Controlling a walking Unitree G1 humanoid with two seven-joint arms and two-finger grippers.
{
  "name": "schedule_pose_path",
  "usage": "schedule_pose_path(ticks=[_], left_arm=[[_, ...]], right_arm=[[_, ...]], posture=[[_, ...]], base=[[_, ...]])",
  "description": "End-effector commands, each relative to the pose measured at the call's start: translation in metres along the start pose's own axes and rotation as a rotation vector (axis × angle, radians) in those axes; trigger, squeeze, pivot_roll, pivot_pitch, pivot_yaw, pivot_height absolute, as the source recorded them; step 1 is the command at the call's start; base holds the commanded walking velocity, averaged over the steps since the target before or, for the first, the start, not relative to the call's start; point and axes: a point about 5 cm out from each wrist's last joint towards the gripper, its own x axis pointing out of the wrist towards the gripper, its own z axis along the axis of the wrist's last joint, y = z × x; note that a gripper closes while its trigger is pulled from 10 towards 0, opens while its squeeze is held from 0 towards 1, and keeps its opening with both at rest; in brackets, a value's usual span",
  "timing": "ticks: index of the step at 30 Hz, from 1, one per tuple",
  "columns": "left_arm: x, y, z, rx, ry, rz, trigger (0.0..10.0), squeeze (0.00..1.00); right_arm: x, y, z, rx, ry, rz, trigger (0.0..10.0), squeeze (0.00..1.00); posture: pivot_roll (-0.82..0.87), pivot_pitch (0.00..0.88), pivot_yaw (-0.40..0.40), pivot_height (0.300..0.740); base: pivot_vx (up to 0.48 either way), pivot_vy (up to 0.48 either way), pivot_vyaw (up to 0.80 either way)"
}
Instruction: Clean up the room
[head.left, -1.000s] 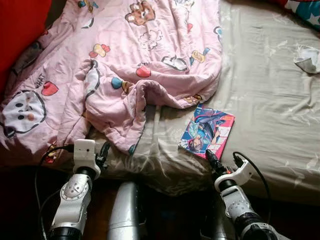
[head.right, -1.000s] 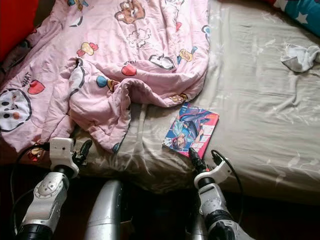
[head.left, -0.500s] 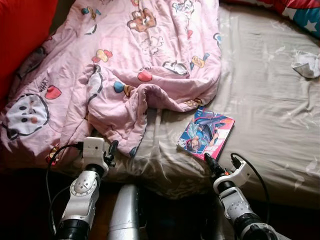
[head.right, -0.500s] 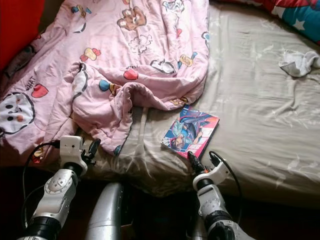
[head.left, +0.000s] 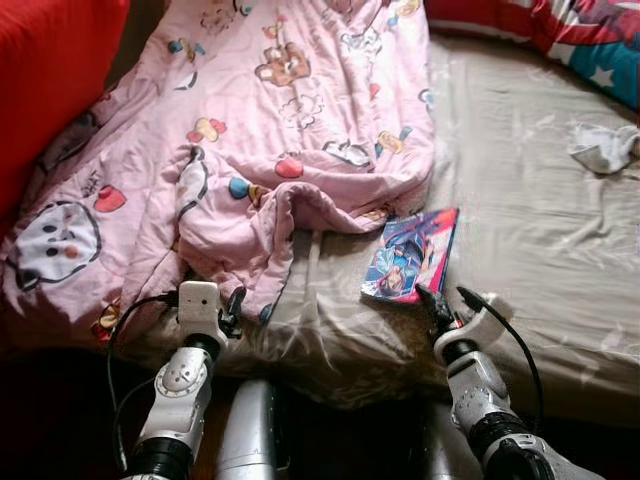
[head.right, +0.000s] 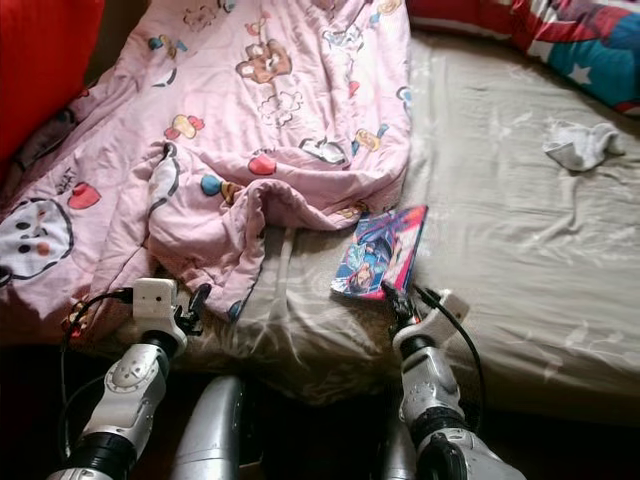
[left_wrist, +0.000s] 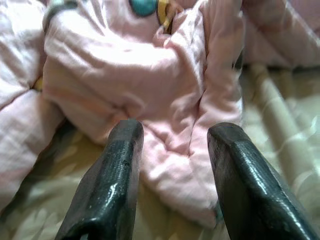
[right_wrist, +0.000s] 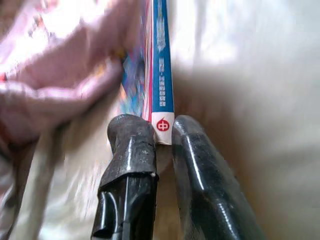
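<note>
A colourful comic book lies on the tan bed sheet, just right of the pink blanket's edge, with one long side tipped up off the sheet. My right gripper is at the book's near corner; in the right wrist view the fingers are shut on the book's blue spine. The crumpled pink cartoon blanket covers the left half of the bed. My left gripper stands open at the bed's near edge, facing a hanging blanket fold, with nothing between its fingers.
A small white cloth lies on the sheet at the far right. A red cushion stands at the far left, and a patterned red and blue pillow lies along the back right. The dark floor runs along the bed's near edge.
The right gripper has closed on the book's near corner and tipped one long side of the book up a little. The left gripper has come closer to the blanket fold. The camera has shifted.
</note>
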Motion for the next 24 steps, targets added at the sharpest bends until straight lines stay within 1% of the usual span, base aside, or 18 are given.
schedule_pose_path(ticks=[1, 2, 3, 5, 7, 9, 10, 12, 14, 17, 18, 23, 24], left_arm=[[-0.003, -0.004, -0.01, 0.011, 0.03, -0.004, 10.0, 0.0], [-0.004, -0.005, -0.01, 0.009, 0.028, -0.003, 10.0, 0.0], [-0.004, -0.005, -0.01, 0.009, 0.028, -0.003, 10.0, 0.0], [-0.004, -0.007, -0.011, 0.003, 0.026, -0.001, 10.0, 0.0], [-0.005, -0.008, -0.012, -0.001, 0.025, 0.001, 10.0, 0.0], [-0.006, -0.008, -0.013, -0.006, 0.023, 0.004, 10.0, 0.0], [-0.007, -0.009, -0.014, -0.007, 0.022, 0.005, 10.0, 0.0], [-0.007, -0.008, -0.014, -0.008, 0.02, 0.008, 10.0, 0.0], [-0.007, -0.008, -0.014, -0.008, 0.02, 0.008, 10.0, 0.0], [-0.009, -0.004, -0.015, -0.006, 0.021, 0.021, 10.0, 0.0], [-0.009, -0.004, -0.015, -0.006, 0.021, 0.021, 10.0, 0.0], [-0.011, -0.001, -0.016, -0.004, 0.022, 0.03, 10.0, 0.0], [-0.011, -0.001, -0.016, -0.004, 0.022, 0.03, 10.0, 0.0]], right_arm=[[-0.001, -0.002, 0.013, -0.117, -0.076, 0.003, 10.0, 0.0], [-0.003, -0.002, 0.012, -0.15, -0.079, 0.006, 10.0, 0.0], [-0.003, -0.002, 0.012, -0.15, -0.079, 0.006, 10.0, 0.0], [-0.008, -0.001, 0.008, -0.242, -0.078, 0.029, 10.0, 0.0], [-0.011, 0.0, 0.005, -0.297, -0.075, 0.049, 10.0, 0.0], [-0.015, 0.0, 0.002, -0.323, -0.081, 0.054, 10.0, 0.0], [-0.016, -0.001, 0.002, -0.324, -0.083, 0.049, 10.0, 0.0], [-0.015, -0.002, 0.003, -0.339, -0.08, 0.025, 10.0, 0.0], [-0.015, -0.002, 0.003, -0.339, -0.08, 0.025, 10.0, 0.0], [-0.011, 0.005, 0.004, -0.353, -0.082, 0.041, 10.0, 0.0], [-0.011, 0.005, 0.004, -0.353, -0.082, 0.041, 10.0, 0.0], [-0.01, 0.009, 0.003, -0.386, -0.073, 0.055, 10.0, 0.0], [-0.01, 0.009, 0.003, -0.386, -0.073, 0.055, 10.0, 0.0]], posture=[[-0.03, 0.125, -0.018, 0.595], [-0.03, 0.123, -0.021, 0.595], [-0.03, 0.123, -0.021, 0.595], [-0.03, 0.12, -0.028, 0.595], [-0.03, 0.119, -0.034, 0.595], [-0.03, 0.118, -0.037, 0.595], [-0.03, 0.12, -0.038, 0.595], [-0.03, 0.124, -0.038, 0.61], [-0.03, 0.124, -0.038, 0.61], [-0.02, 0.141, -0.039, 0.635], [-0.02, 0.141, -0.039, 0.635], [-0.02, 0.151, -0.034, 0.67], [-0.02, 0.151, -0.034, 0.67]], base=[[0.0, 0.0, 0.0], [0.0, 0.0, 0.0], [0.0, 0.0, 0.0], [0.0, 0.0, 0.0], [0.0, 0.0, 0.0], [0.0, 0.0, 0.0], [0.0, 0.0, 0.0], [0.0, 0.0, 0.0], [0.0, 0.0, 0.0], [0.0, 0.0, 0.0], [0.0, 0.0, 0.0], [0.0, 0.0, 0.0], [0.0, 0.0, 0.0]])
